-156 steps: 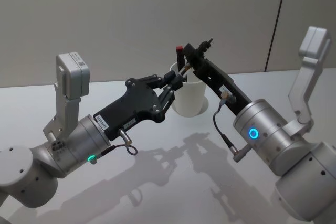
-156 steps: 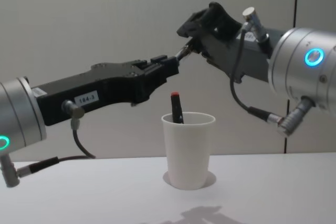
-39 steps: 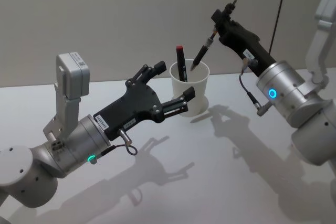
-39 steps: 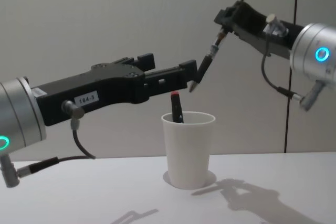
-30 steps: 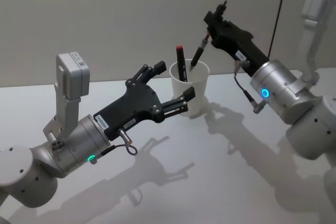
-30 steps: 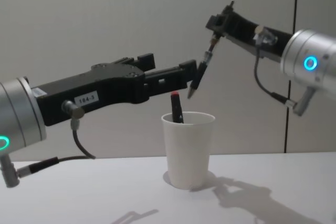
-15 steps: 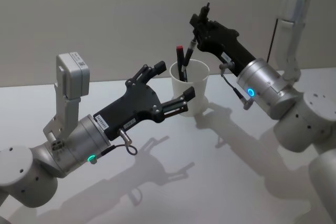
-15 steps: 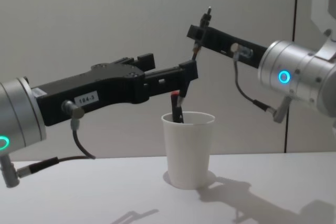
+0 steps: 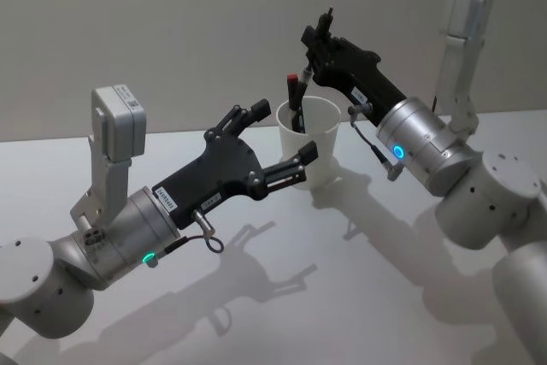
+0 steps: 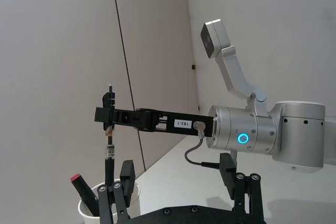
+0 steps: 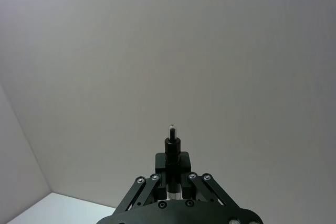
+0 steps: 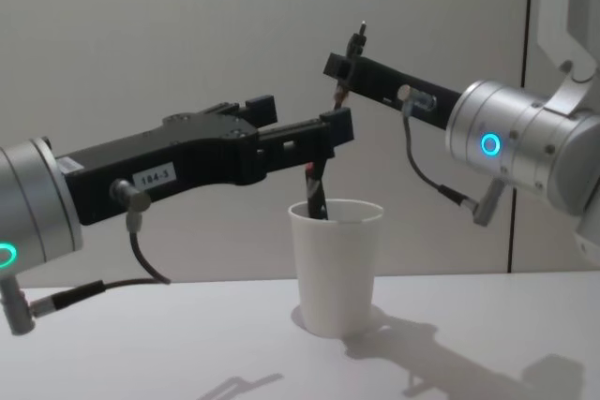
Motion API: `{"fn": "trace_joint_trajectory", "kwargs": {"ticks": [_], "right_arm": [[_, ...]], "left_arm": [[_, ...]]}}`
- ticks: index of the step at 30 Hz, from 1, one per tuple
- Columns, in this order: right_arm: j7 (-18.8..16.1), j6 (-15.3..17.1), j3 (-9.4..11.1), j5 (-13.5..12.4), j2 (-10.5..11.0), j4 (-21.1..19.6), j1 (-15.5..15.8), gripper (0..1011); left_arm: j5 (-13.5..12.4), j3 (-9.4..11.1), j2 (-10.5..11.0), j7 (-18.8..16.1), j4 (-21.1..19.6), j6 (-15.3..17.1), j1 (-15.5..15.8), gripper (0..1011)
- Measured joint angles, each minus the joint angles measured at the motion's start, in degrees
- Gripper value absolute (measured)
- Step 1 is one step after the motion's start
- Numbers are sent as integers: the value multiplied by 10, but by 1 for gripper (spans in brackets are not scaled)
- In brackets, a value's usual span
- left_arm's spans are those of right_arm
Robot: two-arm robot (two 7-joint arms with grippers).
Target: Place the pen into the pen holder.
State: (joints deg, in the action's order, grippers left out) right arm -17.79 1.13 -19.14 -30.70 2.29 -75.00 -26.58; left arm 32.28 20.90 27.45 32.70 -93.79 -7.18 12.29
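Rightward-held a second earlier, the right gripper [image 9: 305, 64] had swung to upper centre, clamping the pen [image 10: 109, 153] vertically over the pen holder [image 9: 318, 151]; the left gripper [image 9: 278, 144] hung open, nearer.

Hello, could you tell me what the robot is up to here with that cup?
The right gripper is shut on a pen and holds it upright over the white paper cup on the table, with the lower end at the cup's mouth. A red-capped marker already leans inside the cup. The left gripper hangs open beside the cup, holding nothing. The pen has not been let go yet.
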Motion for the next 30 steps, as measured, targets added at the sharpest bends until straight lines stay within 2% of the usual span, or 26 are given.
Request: {"fn": "trace_joint_trajectory", "kwargs": {"ticks": [12, 17, 30], "right_arm": [[51, 35, -4, -4, 1, -32, 13, 131], [72, 49, -5, 4, 1, -42, 14, 131], [93, 71, -9, 33, -1, -49, 9, 131]], "left_arm": [[0, 0, 0, 0, 0, 0, 0, 1001], [0, 0, 0, 0, 0, 0, 0, 1001], [0, 0, 0, 0, 0, 0, 0, 1001]]}}
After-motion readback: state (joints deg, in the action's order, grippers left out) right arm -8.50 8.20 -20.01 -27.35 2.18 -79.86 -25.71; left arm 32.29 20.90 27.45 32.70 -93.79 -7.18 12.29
